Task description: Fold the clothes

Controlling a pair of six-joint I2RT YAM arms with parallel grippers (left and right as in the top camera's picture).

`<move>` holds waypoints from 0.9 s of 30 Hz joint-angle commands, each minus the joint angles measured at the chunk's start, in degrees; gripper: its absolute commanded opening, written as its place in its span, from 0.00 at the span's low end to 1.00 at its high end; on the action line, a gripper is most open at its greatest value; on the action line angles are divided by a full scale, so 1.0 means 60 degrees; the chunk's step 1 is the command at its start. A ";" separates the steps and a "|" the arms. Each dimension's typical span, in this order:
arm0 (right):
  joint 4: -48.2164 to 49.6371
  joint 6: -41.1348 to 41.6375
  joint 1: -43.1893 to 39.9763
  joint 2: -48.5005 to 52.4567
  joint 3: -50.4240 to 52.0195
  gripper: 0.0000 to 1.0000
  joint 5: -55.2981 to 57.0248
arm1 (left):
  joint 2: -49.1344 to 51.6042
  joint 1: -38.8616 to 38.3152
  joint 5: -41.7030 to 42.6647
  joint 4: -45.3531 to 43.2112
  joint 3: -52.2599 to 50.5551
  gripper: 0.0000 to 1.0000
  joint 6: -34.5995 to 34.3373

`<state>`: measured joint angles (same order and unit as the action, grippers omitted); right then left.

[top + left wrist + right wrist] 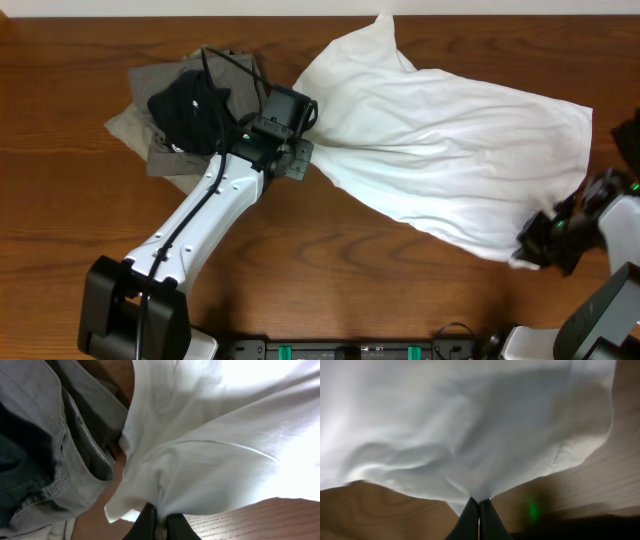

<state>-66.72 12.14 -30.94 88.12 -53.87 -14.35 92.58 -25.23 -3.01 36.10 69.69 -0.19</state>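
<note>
A white garment [440, 150] lies spread and wrinkled across the middle and right of the wooden table. My left gripper [300, 155] is shut on its left edge; the left wrist view shows the white garment [215, 450] bunched between the left gripper's [161, 522] black fingers. My right gripper [535, 240] is shut on the garment's lower right corner; the right wrist view shows the white garment [470, 425] pinched at the right gripper's [479, 510] closed fingertips.
A pile of other clothes sits at the back left: a grey garment [160, 100] with a black garment [190, 110] on top, right beside my left gripper. The grey garment [60, 450] fills the left of the left wrist view. Bare wood table [350, 280] lies in front.
</note>
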 commanded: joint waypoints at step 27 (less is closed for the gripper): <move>0.3985 0.2124 -0.0295 -0.0007 -0.1246 0.01 0.0321 | 0.1767 0.0066 0.0656 -0.2659 0.0062 0.52 0.0474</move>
<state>-43.13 22.26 -32.23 88.12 -60.69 -13.41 103.09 -25.12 0.58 18.68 69.69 3.33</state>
